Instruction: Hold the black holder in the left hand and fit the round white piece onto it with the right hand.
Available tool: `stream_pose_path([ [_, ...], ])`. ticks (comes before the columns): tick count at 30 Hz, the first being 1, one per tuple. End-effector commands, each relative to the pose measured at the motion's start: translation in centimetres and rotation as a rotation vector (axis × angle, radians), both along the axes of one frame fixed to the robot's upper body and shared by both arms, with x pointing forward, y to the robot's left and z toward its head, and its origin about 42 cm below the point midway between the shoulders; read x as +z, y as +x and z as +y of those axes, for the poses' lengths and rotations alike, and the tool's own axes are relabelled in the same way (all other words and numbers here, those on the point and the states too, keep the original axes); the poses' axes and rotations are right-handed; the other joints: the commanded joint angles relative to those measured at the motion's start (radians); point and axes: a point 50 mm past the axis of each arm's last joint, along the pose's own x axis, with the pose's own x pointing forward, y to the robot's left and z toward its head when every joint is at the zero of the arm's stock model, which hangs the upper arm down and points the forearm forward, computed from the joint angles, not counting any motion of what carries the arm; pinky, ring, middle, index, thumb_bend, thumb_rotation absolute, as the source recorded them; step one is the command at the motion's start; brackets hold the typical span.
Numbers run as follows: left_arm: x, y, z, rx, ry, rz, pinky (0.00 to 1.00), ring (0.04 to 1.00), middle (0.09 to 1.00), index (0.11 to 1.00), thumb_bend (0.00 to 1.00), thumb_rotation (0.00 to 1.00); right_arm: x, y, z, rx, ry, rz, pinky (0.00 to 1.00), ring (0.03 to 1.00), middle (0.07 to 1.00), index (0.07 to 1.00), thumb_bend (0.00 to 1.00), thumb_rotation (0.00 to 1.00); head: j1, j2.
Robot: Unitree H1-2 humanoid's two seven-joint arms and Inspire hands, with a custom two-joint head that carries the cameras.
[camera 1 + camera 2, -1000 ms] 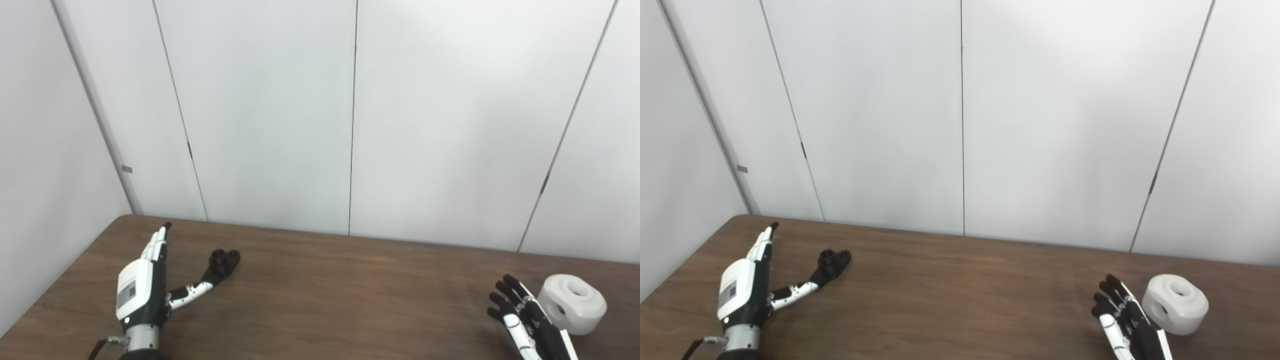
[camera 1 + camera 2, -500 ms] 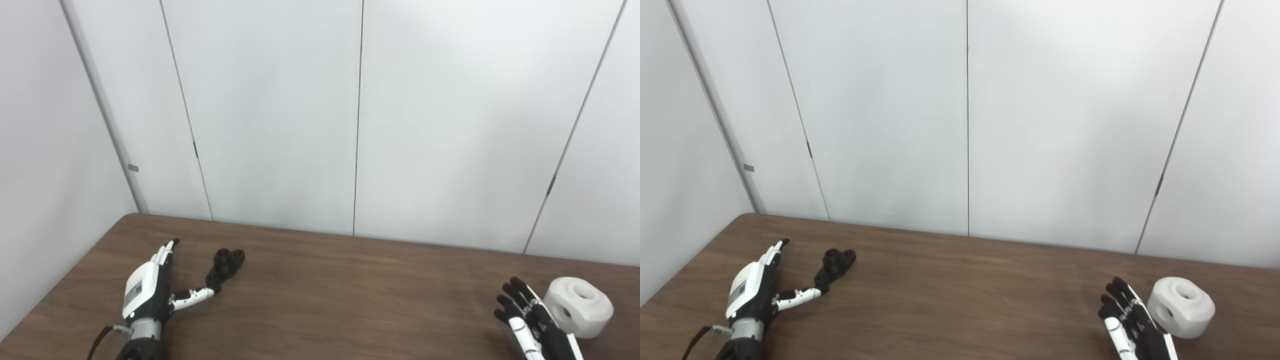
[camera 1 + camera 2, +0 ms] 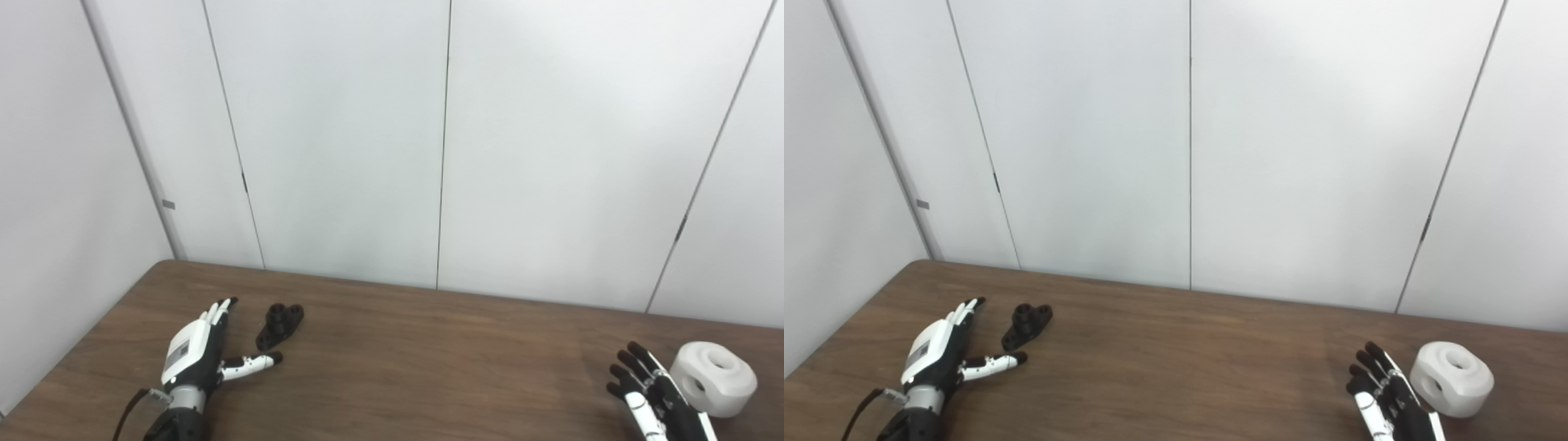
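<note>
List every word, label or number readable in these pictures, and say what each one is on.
No text can be read.
Left hand: a small grey label on its white back, too small and blurred to read.
Wall: a small grey tag, with no legible marks.
Black holder, white piece, right hand and table: no markings visible.
</note>
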Motion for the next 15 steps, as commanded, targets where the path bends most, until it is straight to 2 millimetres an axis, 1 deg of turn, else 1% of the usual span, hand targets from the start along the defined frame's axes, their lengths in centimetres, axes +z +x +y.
stream_pose_path([
  [1, 0.39, 0.72, -0.12, -0.023, -0.01, 0.031, 0.98, 1.0, 0.998, 0.958, 1.0, 0.41, 1.41, 0.39, 0.34, 0.01, 0.009, -0.057, 0.78, 0.839, 0.863, 0.86, 0.34, 0.53, -0.001, 0.0],
  [9, 0.25, 1.15, -0.5, -0.027, -0.009, 0.049, 0.97, 1.0, 0.989, 0.936, 1.0, 0.38, 1.42, 0.35, 0.46, 0.014, -0.001, -0.068, 0.77, 0.838, 0.866, 0.864, 0.35, 0.56, -0.009, 0.003],
  [12, 0.24, 1.29, -0.57, -0.028, -0.019, 0.033, 0.94, 0.994, 0.977, 0.918, 1.0, 0.36, 1.42, 0.35, 0.52, 0.014, 0.005, -0.07, 0.78, 0.837, 0.865, 0.865, 0.36, 0.57, -0.012, 0.006],
  [15, 0.33, 1.43, -0.69, -0.032, -0.018, 0.016, 0.9, 0.972, 0.961, 0.898, 1.0, 0.38, 1.41, 0.36, 0.59, 0.011, 0.01, -0.069, 0.77, 0.833, 0.86, 0.861, 0.37, 0.56, -0.015, 0.007],
])
